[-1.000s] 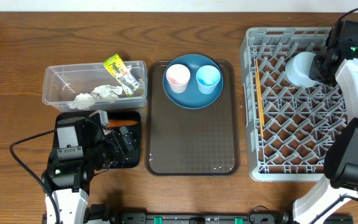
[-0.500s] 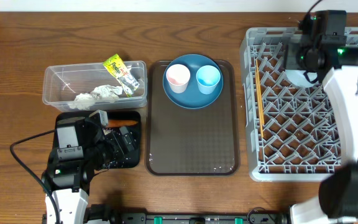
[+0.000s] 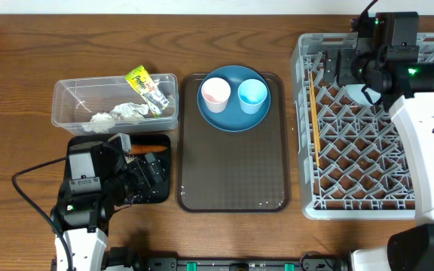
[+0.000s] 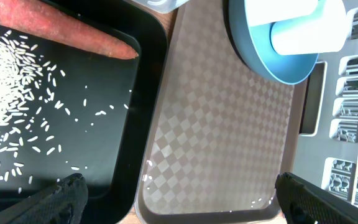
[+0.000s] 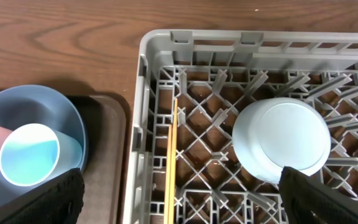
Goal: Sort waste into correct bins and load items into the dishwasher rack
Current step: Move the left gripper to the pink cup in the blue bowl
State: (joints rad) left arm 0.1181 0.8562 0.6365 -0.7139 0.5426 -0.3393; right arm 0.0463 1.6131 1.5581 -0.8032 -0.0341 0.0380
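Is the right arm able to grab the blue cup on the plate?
Probably yes. Nothing covers the blue cup, the pink cup only stands beside it, and the right claw is open above the rack nearby.

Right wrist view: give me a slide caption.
Open right hand over the grey rack, which holds an upturned bowl and chopsticks; the blue plate waits beside it.

A round blue plate (image 3: 234,122) fills the far end of the dark brown rectangular serving tray (image 3: 232,173); the tray's near half lies open from above.
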